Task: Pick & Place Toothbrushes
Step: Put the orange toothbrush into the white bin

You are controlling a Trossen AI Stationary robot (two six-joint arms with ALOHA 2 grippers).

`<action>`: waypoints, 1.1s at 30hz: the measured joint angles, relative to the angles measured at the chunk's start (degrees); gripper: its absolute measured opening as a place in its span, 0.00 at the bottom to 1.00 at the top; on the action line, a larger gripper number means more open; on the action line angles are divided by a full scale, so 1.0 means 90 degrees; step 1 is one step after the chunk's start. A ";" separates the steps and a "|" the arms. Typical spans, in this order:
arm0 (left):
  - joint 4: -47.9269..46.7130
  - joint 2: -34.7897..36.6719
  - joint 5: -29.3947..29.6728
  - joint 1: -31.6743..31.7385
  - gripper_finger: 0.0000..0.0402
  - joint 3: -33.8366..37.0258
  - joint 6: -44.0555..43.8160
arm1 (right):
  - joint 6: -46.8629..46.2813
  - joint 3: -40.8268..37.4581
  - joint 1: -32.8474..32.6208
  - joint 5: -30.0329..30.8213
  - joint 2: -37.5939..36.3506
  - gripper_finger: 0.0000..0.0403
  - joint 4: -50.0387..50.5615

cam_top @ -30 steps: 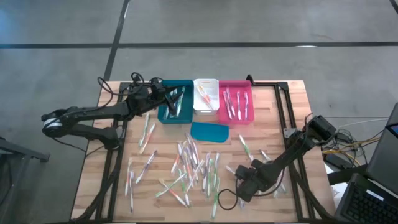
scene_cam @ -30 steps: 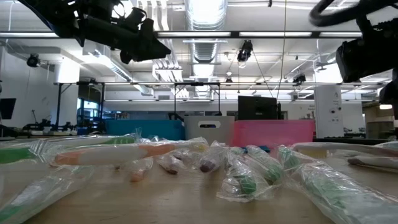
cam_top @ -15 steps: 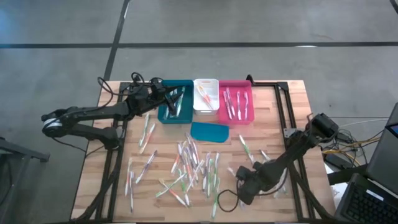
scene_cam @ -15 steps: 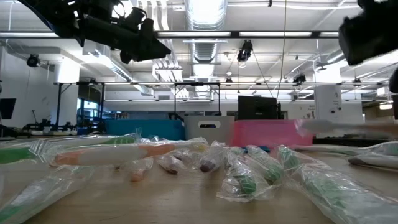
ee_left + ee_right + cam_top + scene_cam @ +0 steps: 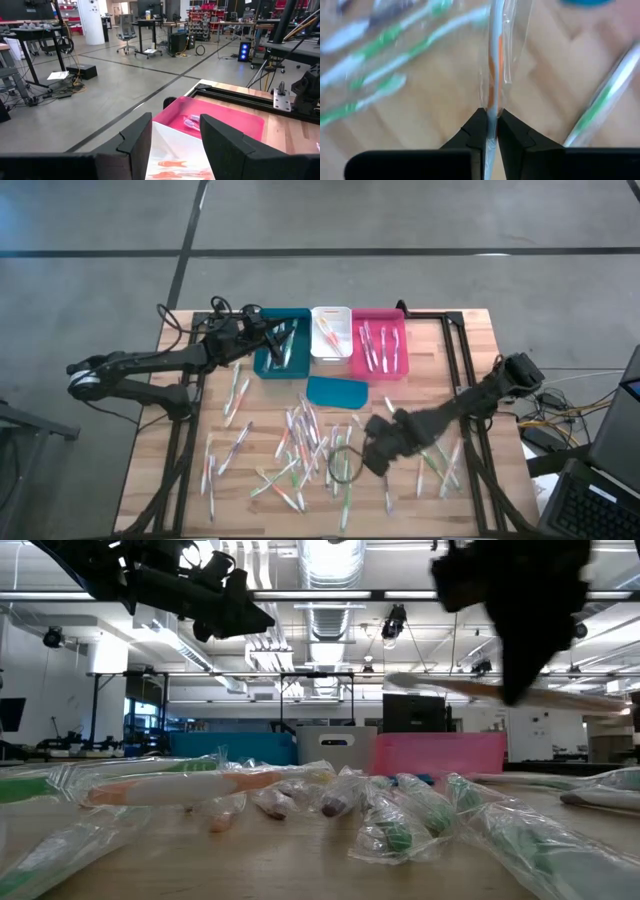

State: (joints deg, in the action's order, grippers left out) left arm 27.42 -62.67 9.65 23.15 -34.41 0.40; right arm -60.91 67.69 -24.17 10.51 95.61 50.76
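Three bins stand in a row at the table's far edge, and from left to right the scene is read as follows. At the left, the left gripper is held over the teal bin, its fingers spread with nothing between them; it is unchanged from a second ago. Next come the white bin and the pink bin, each with a few toothbrushes already inside, and a flat teal lid lies just in front of them. Most of the toothbrushes are scattered loose over the middle of the wooden table. Toward the right, the right gripper is pinched on one wrapped toothbrush with an orange accent, which is seen lifted clear of the table in the low view. A second ago this gripper was lower and nearer the table's front edge; it has since closed and been drawn up and toward the middle. For the carry to go well, the thin stick should be kept level and held firmly, since its slippery wrapper may slide; by its orange accent, the white bin is judged the likely target.
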 joint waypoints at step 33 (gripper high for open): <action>0.0117 0.0039 -0.0136 -0.0006 0.43 -0.0019 0.0139 | 0.4958 0.1305 0.4846 -0.0583 0.0002 0.07 -0.2032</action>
State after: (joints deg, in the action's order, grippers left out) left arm 28.48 -62.33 8.42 23.09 -34.59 1.65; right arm -16.29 79.43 19.44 5.26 95.64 32.47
